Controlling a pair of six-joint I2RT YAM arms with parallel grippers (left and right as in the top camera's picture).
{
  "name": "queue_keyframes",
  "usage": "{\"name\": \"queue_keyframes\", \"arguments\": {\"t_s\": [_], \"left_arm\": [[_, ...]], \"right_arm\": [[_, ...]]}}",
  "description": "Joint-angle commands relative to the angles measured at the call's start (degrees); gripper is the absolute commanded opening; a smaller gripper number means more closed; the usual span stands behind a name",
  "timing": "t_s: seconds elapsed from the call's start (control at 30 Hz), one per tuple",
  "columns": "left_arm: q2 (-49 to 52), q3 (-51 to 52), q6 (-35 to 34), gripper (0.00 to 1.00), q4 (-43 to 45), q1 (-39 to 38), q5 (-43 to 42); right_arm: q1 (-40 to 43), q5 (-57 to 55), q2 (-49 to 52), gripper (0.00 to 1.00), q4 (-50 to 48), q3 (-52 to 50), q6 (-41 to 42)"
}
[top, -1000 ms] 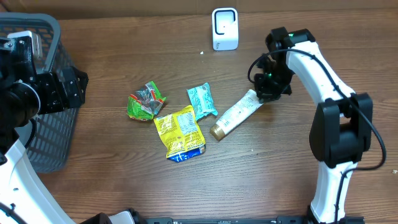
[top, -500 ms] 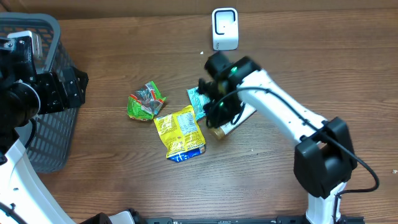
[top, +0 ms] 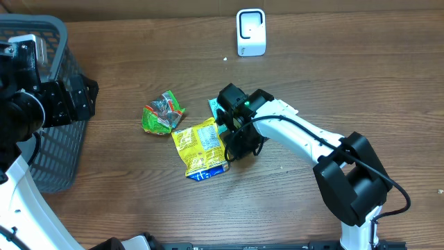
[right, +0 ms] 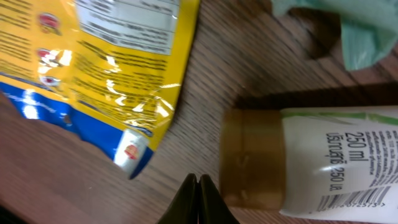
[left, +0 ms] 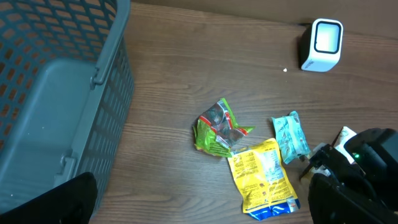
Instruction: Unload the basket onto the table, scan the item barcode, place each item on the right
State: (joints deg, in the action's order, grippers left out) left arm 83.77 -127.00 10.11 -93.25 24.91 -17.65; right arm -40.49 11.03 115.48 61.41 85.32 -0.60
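Claw state first: right claw [right: 198,190] was pressed together, tips meeting, nothing pinched btwn them. Left claw [top: 89,99] was spread wide and empty, parked beside basket [top: 41,160], well apart from all items.

Task item taken to be the white tube [right: 336,155] w/ gold cap [right: 249,158]. In right wrist view it lay just to the right of the shut tips and slightly ahead. Cap end was nearest the claw, body running away to the right. Long axis ran crosswise to the claw's pointing direction, so the tips faced the cap's side, not the tube end-on. Could not tell if tips touched the cap; v. close either way.

Barcode [right: 341,202] showed at the tube's near edge, right of the claw, only partly in frame.

Yellow pouch [right: 106,62] lay left of and ahead of the claw, its corner near the tips. Teal packet [right: 348,31] lay ahead-right, beyond the tube.

Scanner [top: 250,32] stood well beyond the claw at the far table edge.

Judgement: right arm was clearly the nearer one. Shut tips suggested a nudge or a pre-grasp. For a pick, jaws would need to spread and straddle the tube across its width.
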Motion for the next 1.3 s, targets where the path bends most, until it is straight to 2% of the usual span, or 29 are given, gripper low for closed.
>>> {"name": "queue_keyframes", "arguments": {"t_s": [0.0, 0.17, 0.33, 0.6, 0.8, 0.87, 0.9, 1.07, 1.17, 1.27], "left_arm": [[-0.2, 0.2, 1.0, 1.0, 0.1, 0.5, -0.8], [-0.2, 0.2, 1.0, 1.0, 0.1, 0.5, -0.8], [-0.2, 0.2, 1.0, 1.0, 0.1, 0.5, -0.8], [-0.2, 0.2, 1.0, 1.0, 0.1, 0.5, -0.8], [-0.2, 0.2, 1.0, 1.0, 0.1, 0.5, -0.8], [-0.2, 0.2, 1.0, 1.0, 0.1, 0.5, -0.8], [-0.2, 0.2, 1.0, 1.0, 0.1, 0.5, -0.8], [-0.2, 0.2, 1.0, 1.0, 0.1, 0.5, -0.8], [-0.2, 0.2, 1.0, 1.0, 0.1, 0.5, -0.8], [-0.2, 0.2, 1.0, 1.0, 0.1, 0.5, -0.8]], "right_arm": [[0.0, -6.3, -0.2, 0.04, -1.1, -1.3, 1.1], [0.8, -18.6, -0.2, 0.04, -3.4, -1.4, 7.1], [2.7, -25.3, -0.2, 0.04, -5.7, -1.4, 12.9], [10.8, -26.4, -0.3, 0.04, -12.0, -0.9, 14.1], [17.6, -18.1, -2.1, 0.04, -8.6, 11.9, 12.2], [21.9, -14.9, -2.2, 0.08, -7.4, 17.6, 12.2], [23.3, -14.8, -2.2, 0.09, -8.1, 18.1, 12.2], [30.6, -14.8, 0.3, 0.29, -11.9, 17.8, 12.1], [33.8, -13.0, 3.7, 0.33, -13.6, 17.8, 11.5], [35.9, -6.6, 7.1, 0.35, -14.7, 17.8, 8.2]]}}
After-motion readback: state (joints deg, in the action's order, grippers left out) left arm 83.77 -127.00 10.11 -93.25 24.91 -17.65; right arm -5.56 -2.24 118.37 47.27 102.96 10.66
